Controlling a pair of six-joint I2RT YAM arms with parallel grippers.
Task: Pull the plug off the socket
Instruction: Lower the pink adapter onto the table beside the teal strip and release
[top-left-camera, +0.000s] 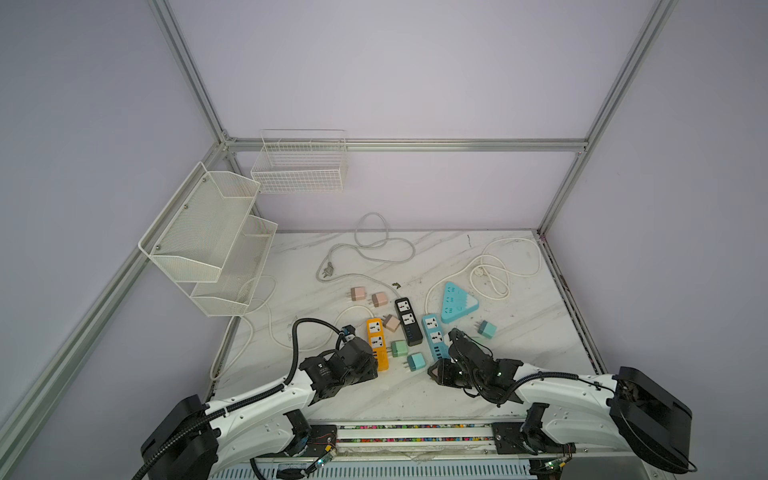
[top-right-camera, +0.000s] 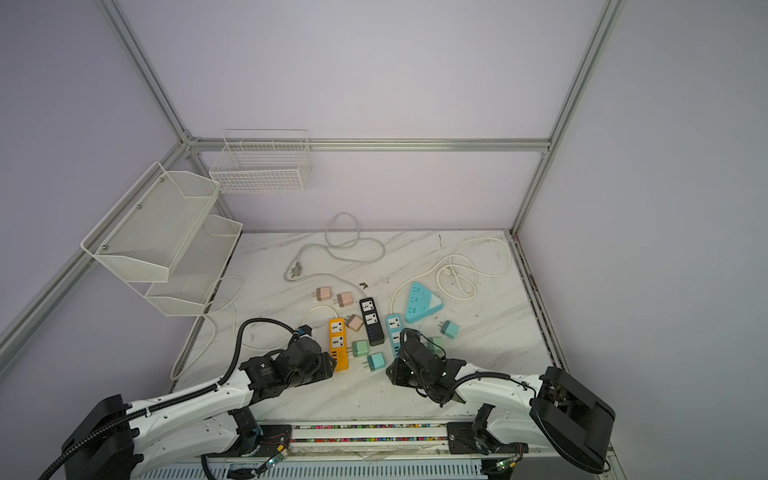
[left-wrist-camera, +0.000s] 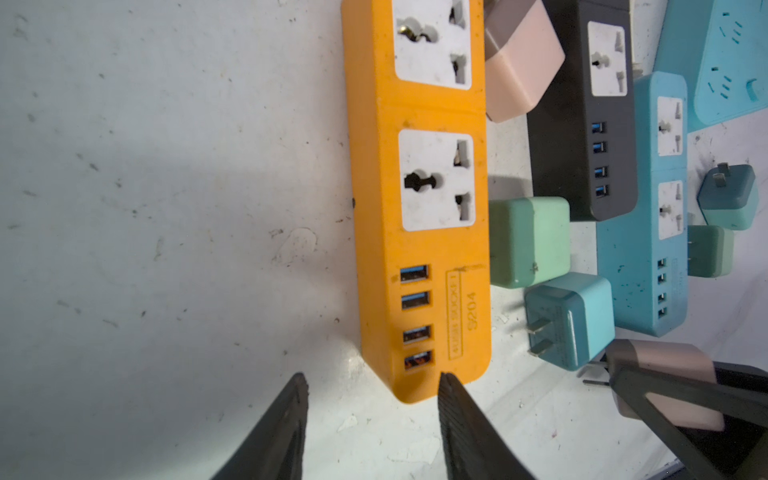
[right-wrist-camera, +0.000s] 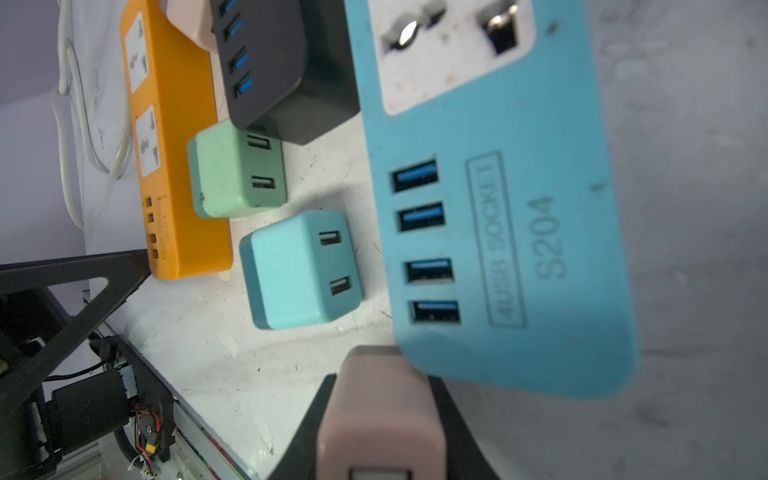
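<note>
Right gripper (right-wrist-camera: 382, 386) clenches the pink plug (left-wrist-camera: 665, 357), prongs bare; in a top view the blue strip (top-left-camera: 434, 336) lies at its twelve o'clock. Left gripper (left-wrist-camera: 372, 378) gapes empty.

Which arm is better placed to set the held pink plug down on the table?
Right. The right end effector is shut on the pink plug, prongs bare, beside the blue strip. The left end effector stands open and empty at the USB end of the orange strip.
</note>
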